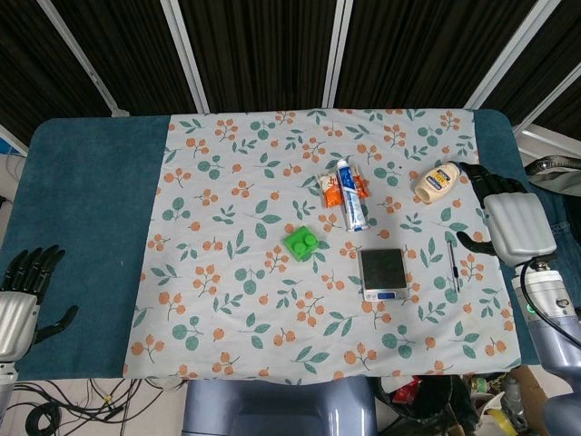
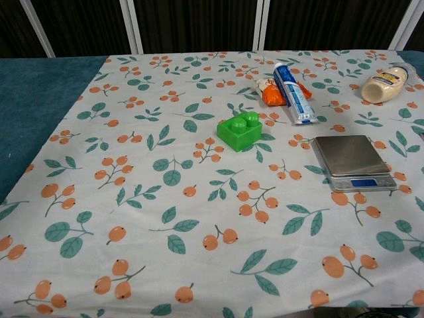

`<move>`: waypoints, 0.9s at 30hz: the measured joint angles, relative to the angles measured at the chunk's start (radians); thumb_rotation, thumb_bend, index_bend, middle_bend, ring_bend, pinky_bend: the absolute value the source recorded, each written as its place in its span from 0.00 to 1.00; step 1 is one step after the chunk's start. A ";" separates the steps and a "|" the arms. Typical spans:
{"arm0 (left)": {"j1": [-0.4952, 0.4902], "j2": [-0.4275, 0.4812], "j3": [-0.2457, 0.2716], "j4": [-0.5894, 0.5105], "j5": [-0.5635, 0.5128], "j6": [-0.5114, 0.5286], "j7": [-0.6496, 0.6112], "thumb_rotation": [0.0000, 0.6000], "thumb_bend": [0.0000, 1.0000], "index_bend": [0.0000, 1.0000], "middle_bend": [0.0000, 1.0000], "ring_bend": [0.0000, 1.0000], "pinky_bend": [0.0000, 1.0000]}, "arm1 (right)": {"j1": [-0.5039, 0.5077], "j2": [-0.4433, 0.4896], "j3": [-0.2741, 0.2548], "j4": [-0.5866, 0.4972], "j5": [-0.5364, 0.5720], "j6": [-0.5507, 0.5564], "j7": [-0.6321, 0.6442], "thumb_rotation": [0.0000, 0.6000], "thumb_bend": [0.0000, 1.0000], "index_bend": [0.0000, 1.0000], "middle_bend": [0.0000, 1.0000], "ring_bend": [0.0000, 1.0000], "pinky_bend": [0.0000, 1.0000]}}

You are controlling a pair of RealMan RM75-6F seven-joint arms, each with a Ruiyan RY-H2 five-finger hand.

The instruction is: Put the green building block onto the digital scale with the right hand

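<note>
The green building block [image 1: 300, 243] [image 2: 240, 130] lies on the floral cloth near the table's middle, studs up. To its right sits the digital scale [image 1: 382, 273] [image 2: 353, 162], its steel platter bare. My right hand [image 1: 507, 216] hovers at the right edge of the cloth, well right of the scale, fingers spread and holding nothing. My left hand [image 1: 24, 295] hovers at the table's left edge over the blue cover, fingers apart and empty. Neither hand appears in the chest view.
A blue-and-white tube [image 1: 350, 196] [image 2: 292, 92] lies over an orange packet [image 1: 332, 189] [image 2: 273, 95] behind the block. A cream bottle [image 1: 437, 180] [image 2: 383, 84] lies at the back right. A pen [image 1: 453, 265] lies right of the scale.
</note>
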 measured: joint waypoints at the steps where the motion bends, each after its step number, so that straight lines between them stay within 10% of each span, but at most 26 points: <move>1: 0.000 0.000 0.000 0.000 0.000 0.000 0.000 1.00 0.26 0.00 0.05 0.04 0.02 | 0.004 -0.002 -0.003 -0.003 -0.002 0.004 -0.003 1.00 0.13 0.08 0.09 0.19 0.22; 27: 0.001 0.001 0.001 -0.001 0.001 0.001 -0.001 1.00 0.26 0.00 0.05 0.04 0.02 | 0.035 -0.003 -0.042 -0.021 0.008 0.039 -0.017 1.00 0.13 0.08 0.09 0.19 0.22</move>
